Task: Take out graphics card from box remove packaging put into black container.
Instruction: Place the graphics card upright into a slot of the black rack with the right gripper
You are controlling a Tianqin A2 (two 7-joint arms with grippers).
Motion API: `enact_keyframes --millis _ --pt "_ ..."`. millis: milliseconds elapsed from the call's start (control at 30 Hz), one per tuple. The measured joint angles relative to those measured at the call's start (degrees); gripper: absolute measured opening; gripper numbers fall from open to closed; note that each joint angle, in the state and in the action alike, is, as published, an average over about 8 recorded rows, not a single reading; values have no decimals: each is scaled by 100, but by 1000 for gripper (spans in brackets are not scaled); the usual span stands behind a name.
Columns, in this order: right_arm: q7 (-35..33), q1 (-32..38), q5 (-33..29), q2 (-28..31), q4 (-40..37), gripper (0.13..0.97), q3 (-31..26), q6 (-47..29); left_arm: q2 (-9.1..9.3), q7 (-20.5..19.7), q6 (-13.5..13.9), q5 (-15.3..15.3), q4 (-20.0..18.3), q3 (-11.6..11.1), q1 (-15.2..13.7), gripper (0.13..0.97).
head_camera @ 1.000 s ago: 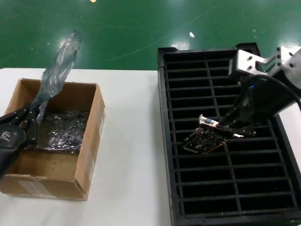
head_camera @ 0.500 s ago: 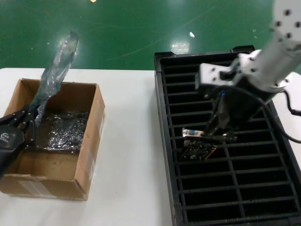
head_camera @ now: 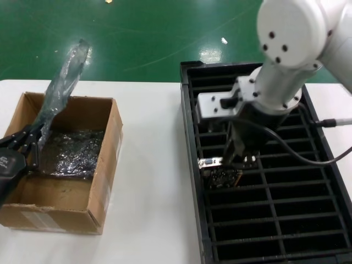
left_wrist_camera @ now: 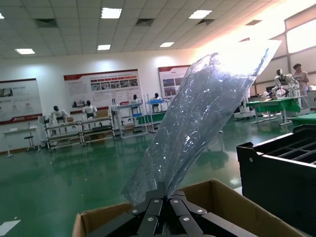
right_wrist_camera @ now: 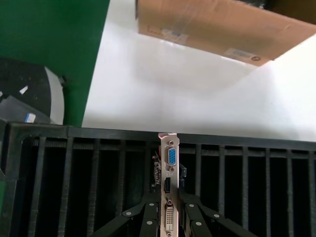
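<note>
Black container [head_camera: 330, 231] at 3 o'clock: right gripper [head_camera: 237, 160] clamps graphics card [head_camera: 223, 175] w/ bracket over left-column slot; left gripper [head_camera: 30, 144], 9 o'clock, pinches packaging [head_camera: 61, 88] above box [head_camera: 99, 181].

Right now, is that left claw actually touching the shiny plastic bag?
Touching. The left wrist view shows the left gripper shut on the packaging, whose lower end is pinched between the fingertips while the rest stands up.

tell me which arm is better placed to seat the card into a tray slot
Right. The right tool is shut on the graphics card directly over the black container. The left tool is over at the box, shut on the packaging.
</note>
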Motion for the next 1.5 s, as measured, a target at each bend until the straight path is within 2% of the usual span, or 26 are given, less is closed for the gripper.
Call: enact_keyframes --millis 500,1067,1367,1500 --pt "77 -203 -420 -258 104 188 -123 -49 -52 15 -59 36 91 -3 -40 139" --pt "577 -132 -163 -112 421 188 -453 -61 -72 -16 5 78 95 14 -58 139" --pt "661 -197 -213 -85 491 223 -467 -59 -89 -39 56 86 82 15 -37 139" --pt "652 -247 -292 -114 493 273 -398 -53 -101 -46 70 85 77 11 -24 139"
